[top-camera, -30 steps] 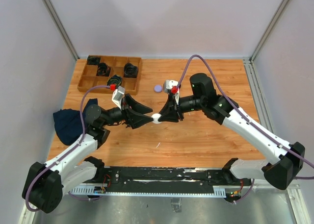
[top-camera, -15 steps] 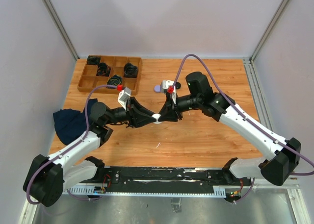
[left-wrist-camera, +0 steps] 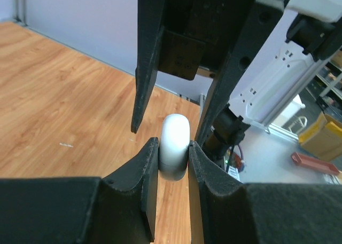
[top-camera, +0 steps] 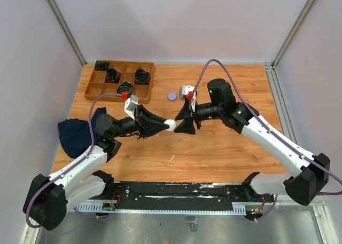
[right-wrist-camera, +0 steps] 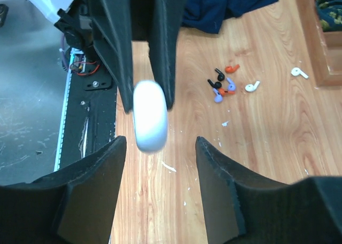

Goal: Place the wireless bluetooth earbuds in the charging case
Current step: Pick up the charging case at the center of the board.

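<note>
I stood by the wooden worktop (top-camera: pixel 214 148) and saw the two arms lean in from its near edge and meet over its middle. The left arm (top-camera: pixel 80 166) reached in from the near left corner and the right arm (top-camera: pixel 272 140) from the near right. A compartmented tray (top-camera: pixel 101 90) sat in the far left corner with rolled-up dark cloth items in it. A dark blue cloth (top-camera: pixel 75 134) lay bunched against the left edge.

The left gripper (top-camera: pixel 168 125) was clamped tight on the charging case (top-camera: pixel 170 125) and held it above the middle of the worktop. The case was a smooth, glossy white pebble, rounded at the ends, pinched across its thin faces. Its long axis ran out along the fingers, and its free end pointed towards the right gripper (top-camera: pixel 183 122). That gripper faced it with fingers spread wide on either side, touching nothing.

A small purple disc (top-camera: pixel 171 96) lay towards the far edge, near the middle. The earbuds (right-wrist-camera: pixel 230 85) lay loose on the wood between the cloth and the tray. Orange, purple and black ones sat clustered with stems pointing every way, and two white ones lay apart, nearer the tray.
</note>
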You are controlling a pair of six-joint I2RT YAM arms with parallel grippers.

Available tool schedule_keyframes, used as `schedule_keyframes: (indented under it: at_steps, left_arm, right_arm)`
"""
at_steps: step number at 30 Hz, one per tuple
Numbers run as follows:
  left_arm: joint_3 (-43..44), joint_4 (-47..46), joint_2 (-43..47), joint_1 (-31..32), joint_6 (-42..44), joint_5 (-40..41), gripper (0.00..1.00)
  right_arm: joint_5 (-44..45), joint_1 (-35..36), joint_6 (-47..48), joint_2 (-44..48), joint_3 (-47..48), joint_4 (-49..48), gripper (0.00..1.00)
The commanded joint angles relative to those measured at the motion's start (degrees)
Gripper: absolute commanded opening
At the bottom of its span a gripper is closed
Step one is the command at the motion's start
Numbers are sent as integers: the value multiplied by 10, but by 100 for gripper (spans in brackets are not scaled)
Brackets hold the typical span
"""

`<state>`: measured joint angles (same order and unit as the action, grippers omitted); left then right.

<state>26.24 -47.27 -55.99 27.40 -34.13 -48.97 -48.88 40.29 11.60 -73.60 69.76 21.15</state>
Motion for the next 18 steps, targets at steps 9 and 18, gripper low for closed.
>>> schedule_keyframes:
  at_steps: [9, 18]
  left_arm:
    - [-18, -10, 49, 6, -3, 97, 0]
    - [-17, -57, 32, 15, -26, 99, 0]
  right_arm:
    - [-6, -26, -187, 103, -197, -360, 60]
    - [9, -25, -269, 88, -244, -509, 59]
